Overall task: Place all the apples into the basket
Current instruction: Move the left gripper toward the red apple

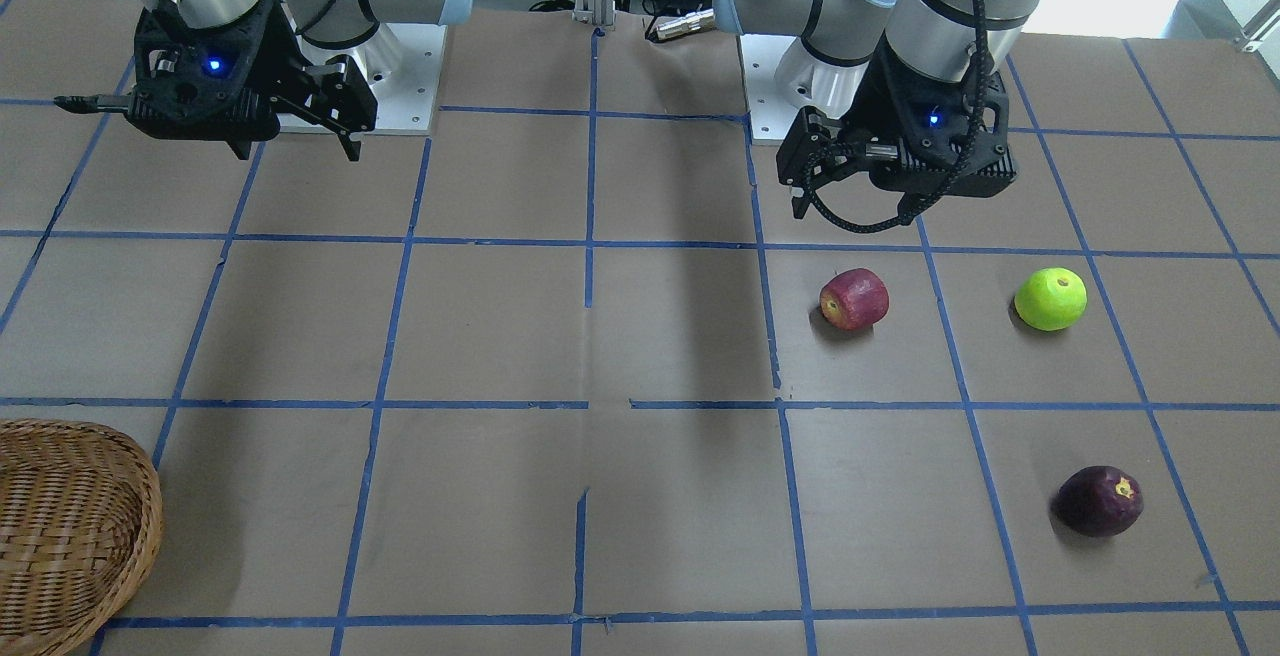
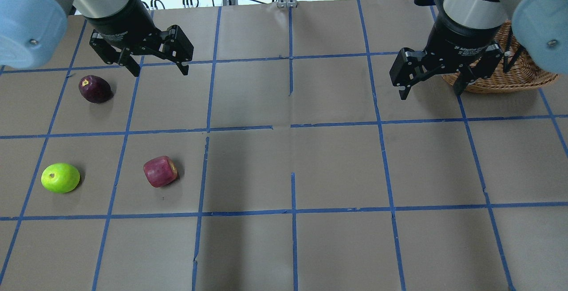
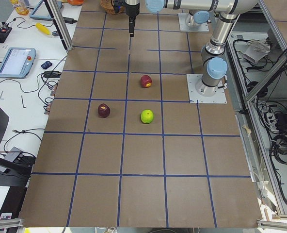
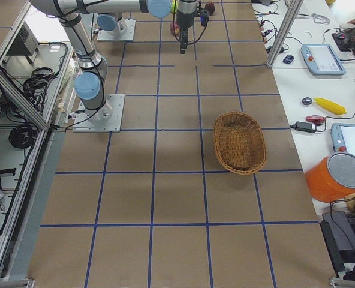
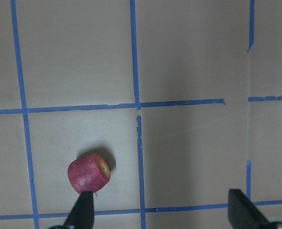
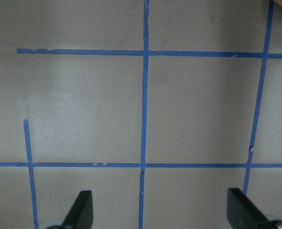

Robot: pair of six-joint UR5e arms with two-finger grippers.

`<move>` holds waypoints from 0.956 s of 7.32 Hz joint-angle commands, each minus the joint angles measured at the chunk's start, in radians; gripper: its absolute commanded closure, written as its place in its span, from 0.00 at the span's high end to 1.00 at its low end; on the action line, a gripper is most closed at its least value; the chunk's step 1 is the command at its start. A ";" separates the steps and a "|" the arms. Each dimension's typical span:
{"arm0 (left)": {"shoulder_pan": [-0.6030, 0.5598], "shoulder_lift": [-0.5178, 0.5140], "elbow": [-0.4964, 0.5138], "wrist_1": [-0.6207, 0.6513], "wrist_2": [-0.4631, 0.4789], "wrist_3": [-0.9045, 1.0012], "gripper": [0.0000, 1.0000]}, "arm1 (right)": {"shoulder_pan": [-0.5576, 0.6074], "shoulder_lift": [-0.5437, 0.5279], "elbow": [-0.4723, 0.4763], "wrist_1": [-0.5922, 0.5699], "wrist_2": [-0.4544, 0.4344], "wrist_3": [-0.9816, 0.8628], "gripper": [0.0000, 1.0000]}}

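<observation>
Three apples lie on the table on my left side: a streaky red apple (image 2: pixel 160 171) (image 1: pixel 854 298), a lime green apple (image 2: pixel 60 177) (image 1: pixel 1050 298) and a dark purple apple (image 2: pixel 95 88) (image 1: pixel 1100 501). My left gripper (image 2: pixel 159 68) hangs open and empty above the table, near the red apple. In the left wrist view the red apple (image 5: pixel 89 173) sits just ahead of the left finger (image 5: pixel 83 210). The wicker basket (image 2: pixel 501 81) (image 1: pixel 150 496) stands far right. My right gripper (image 2: pixel 430 90) hovers open and empty just in front of the basket.
Brown paper with a blue tape grid (image 2: pixel 291 124) covers the table. The two arm bases (image 1: pixel 400 76) (image 1: pixel 770 66) are bolted at the robot's edge. A side bench holds tablets (image 4: pixel 322 58), a banana (image 4: pixel 329 105) and an orange container (image 4: pixel 339 177).
</observation>
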 commanded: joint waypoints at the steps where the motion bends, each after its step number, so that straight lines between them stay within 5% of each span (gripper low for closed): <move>1: 0.001 0.004 -0.011 0.002 -0.001 0.003 1.00 | 0.000 0.002 0.001 0.001 -0.005 0.000 1.00; 5: 0.018 0.013 -0.037 -0.003 0.005 0.082 1.00 | 0.000 0.002 0.003 0.001 -0.005 0.000 1.00; 7: 0.093 0.048 -0.180 0.019 0.002 0.179 1.00 | -0.002 0.002 0.001 0.001 -0.005 0.000 1.00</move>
